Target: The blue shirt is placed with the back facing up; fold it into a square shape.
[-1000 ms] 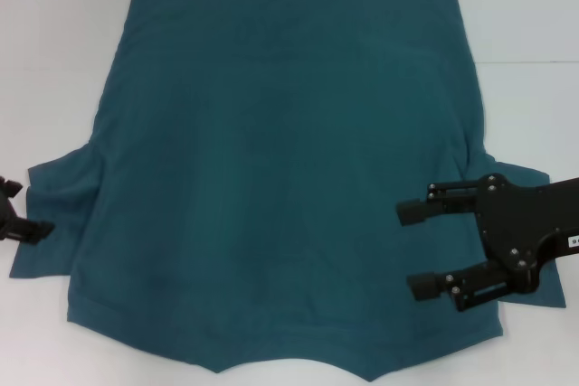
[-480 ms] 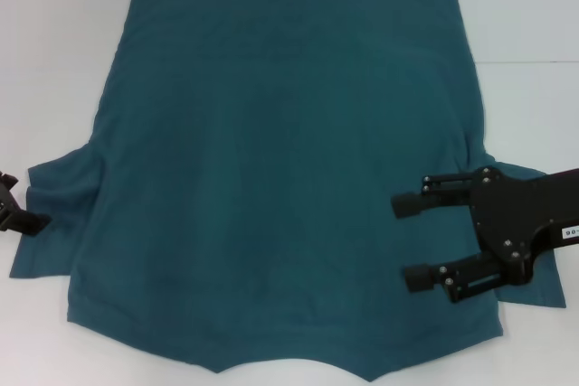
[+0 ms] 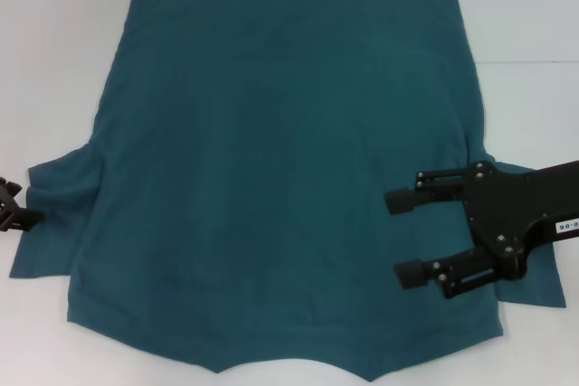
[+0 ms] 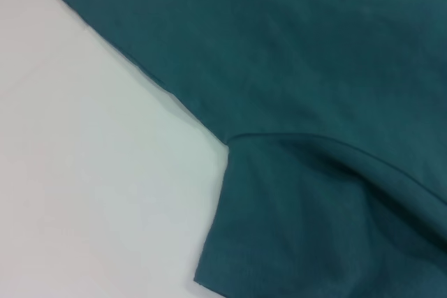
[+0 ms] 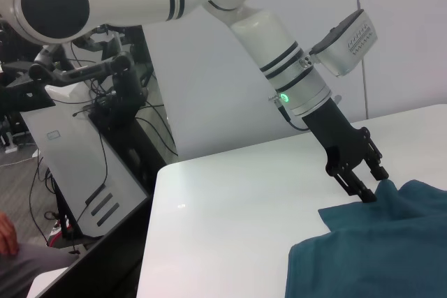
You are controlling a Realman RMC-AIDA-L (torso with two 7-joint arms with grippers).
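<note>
Left gripper [image 3: 16, 210] sits at the far left edge of the head view, right at the tip of the left sleeve; the right wrist view shows its fingertips [image 5: 364, 193] down on the sleeve edge, still wide apart and just starting to close, not yet pinching cloth.

Blue shirt [image 3: 280, 160] lies flat on the white table [image 3: 54, 42], spread full width, hem at the far side, collar end nearest the robot. Both sleeves stick out sideways, unfolded. Left wrist view shows only the sleeve-to-body seam area and bare table, no fold there.

Right gripper [image 3: 403, 237] is over the shirt body, just inside the right sleeve, jaws spread wide, holding nothing.

Progress: basically at the start. No fold visible anywhere. My read is the first step is in hand, grabbing the sleeves to bring them inward. Still left: both sleeve/side folds, then folding lengthwise to get the square.
</note>
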